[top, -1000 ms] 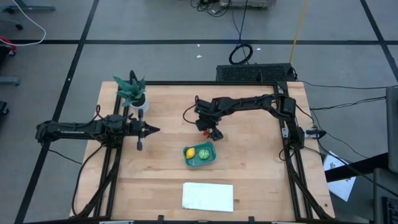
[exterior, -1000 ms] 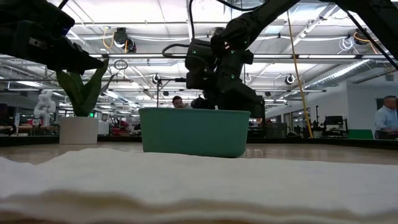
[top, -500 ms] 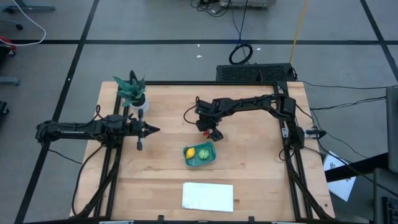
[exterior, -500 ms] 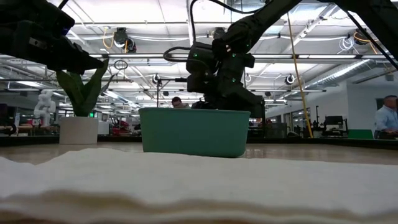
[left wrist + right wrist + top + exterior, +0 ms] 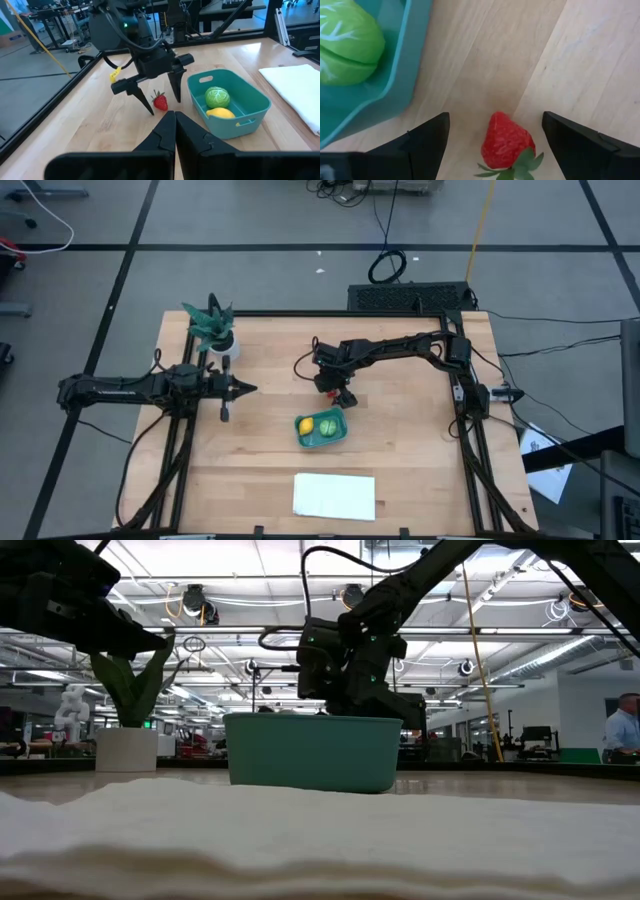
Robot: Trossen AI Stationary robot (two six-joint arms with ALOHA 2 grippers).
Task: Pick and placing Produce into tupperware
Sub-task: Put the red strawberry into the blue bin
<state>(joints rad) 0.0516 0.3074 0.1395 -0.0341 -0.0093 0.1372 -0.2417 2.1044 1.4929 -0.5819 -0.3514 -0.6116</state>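
**Gripper spread over strawberry**

Left gripper (image 5: 243, 388) clenched, parked near teal potted plant (image 5: 212, 326). Right gripper (image 5: 161, 100) released, fingers straddling small red toy strawberry (image 5: 160, 102) on wooden table (image 5: 400, 450), beside teal-blue plastic tupperware (image 5: 250, 112) holding round green fruit (image 5: 217, 96) and yellow lemon (image 5: 220, 113).

Teal tupperware (image 5: 252, 111) sat upright on the table, holding green fruit (image 5: 217, 95) and yellow lemon (image 5: 220, 113) side by side; red strawberry (image 5: 160, 102) lay on the wood just beside it.
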